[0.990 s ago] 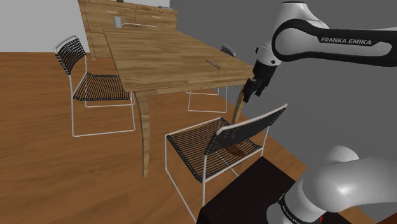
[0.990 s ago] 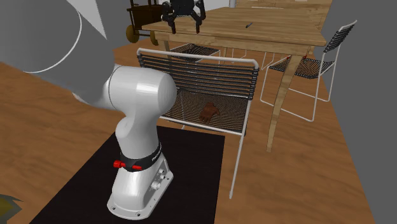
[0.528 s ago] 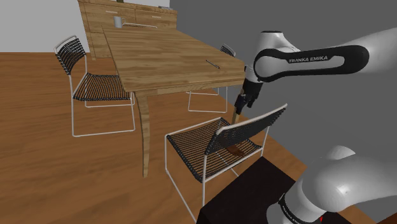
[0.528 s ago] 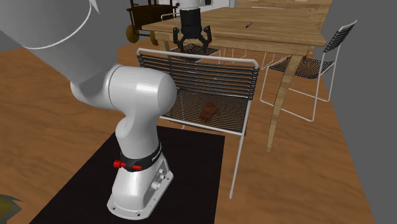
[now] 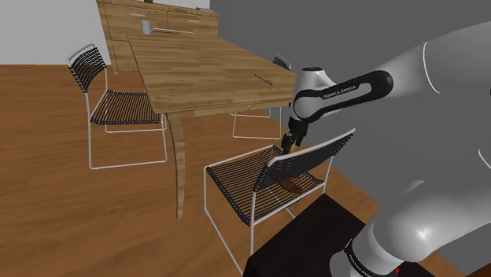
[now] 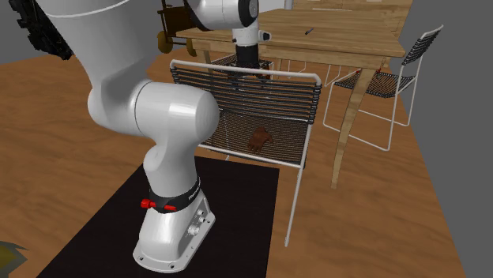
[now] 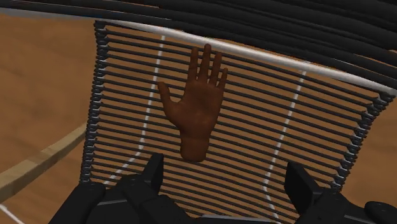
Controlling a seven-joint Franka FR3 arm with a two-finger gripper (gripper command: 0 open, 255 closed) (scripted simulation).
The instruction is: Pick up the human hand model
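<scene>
Here, nearest you in the second exterior view, the arm's white base [image 6: 170, 158] with its red collar stands on the black stand [image 6: 229, 213] in the lower left of the frame. In the shoulder view, white lettering on the forearm's dark band [image 5: 340, 90], right of centre, reads FRANKA EMIKA.

Your claw [image 7: 224, 164] is open: its two black fingers [image 7: 153, 173] stand well apart and touch nothing. In the shoulder view the claw [image 5: 288, 144] hangs just above the top rail of the chair [image 5: 260, 185] at mid-frame.

The human hand model [image 7: 197, 111] is dark brown and lies flat, palm showing, on the chair's black corded seat, just ahead of the claw and between its fingers' lines. In the second exterior view you see it [image 6: 258, 140] through the chair back, at centre.

Beyond the chair stands the wooden table [image 5: 204, 75], with a small thin dark item [image 5: 263, 78] near its right edge. A second wire chair [image 5: 106, 102] sits at the shoulder view's left, a wooden cabinet [image 5: 157, 16] at the top. The floor [image 5: 63, 204] is wood planks; the walls are plain grey and white.
</scene>
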